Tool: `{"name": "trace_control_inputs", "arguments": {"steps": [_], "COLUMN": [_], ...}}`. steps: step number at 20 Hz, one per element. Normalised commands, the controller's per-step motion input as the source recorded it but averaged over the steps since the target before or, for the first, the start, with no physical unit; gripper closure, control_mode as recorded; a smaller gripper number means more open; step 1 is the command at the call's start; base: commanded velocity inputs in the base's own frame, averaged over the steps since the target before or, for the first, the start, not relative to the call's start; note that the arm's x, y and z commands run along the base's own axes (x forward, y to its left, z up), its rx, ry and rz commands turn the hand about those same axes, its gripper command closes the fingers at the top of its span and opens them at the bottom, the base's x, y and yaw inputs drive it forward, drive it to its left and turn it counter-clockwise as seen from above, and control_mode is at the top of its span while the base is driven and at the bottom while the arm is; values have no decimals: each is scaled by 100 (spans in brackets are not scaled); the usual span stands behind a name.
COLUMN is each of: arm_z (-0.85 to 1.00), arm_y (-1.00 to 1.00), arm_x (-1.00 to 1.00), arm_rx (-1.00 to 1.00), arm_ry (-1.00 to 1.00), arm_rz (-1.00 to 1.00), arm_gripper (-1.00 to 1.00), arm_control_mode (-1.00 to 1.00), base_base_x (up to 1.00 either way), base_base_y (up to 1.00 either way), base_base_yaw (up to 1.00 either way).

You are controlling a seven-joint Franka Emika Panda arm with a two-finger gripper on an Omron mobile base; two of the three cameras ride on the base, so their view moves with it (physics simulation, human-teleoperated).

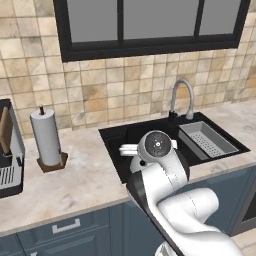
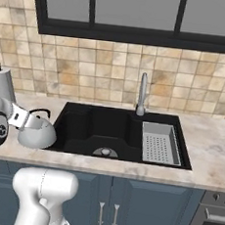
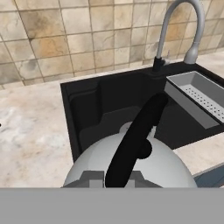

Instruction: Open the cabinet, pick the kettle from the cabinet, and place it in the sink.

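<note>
The whitish-grey kettle (image 2: 37, 135) hangs by its black arched handle (image 3: 133, 140) from my gripper (image 2: 26, 120), which is shut on that handle. It sits at the left rim of the black sink (image 2: 108, 126), over the counter edge. In the hand view the kettle's dome (image 3: 157, 168) is low in the picture with the sink basin (image 3: 109, 105) just beyond it. In the left base view my own arm covers the kettle, in front of the sink (image 1: 145, 132). The cabinet is out of view.
A chrome gooseneck faucet (image 2: 142, 93) stands behind the basin. A grey strainer tray (image 2: 159, 143) fills the sink's right part. A paper towel roll (image 1: 46, 135) and a coffee machine (image 1: 7, 155) stand on the counter to the left.
</note>
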Motion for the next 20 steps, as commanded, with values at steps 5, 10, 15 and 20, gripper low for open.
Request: {"name": "trace_control_inputs", "arguments": {"steps": [5,10,15,20], "arm_z": [0,0,0,0], "arm_y": [0,0,-7,-13], "arm_x": [0,1,20,27], "arm_rx": [0,0,3,13], "arm_ry": [0,0,18,16], "arm_rz": [0,0,0,0], "arm_gripper": [100,100,100,100], "arm_control_mode": [-100,-100,-100,-100], "base_base_x": [0,0,0,0], "base_base_y": [0,0,0,0], "base_base_yaw": [0,0,0,0]}}
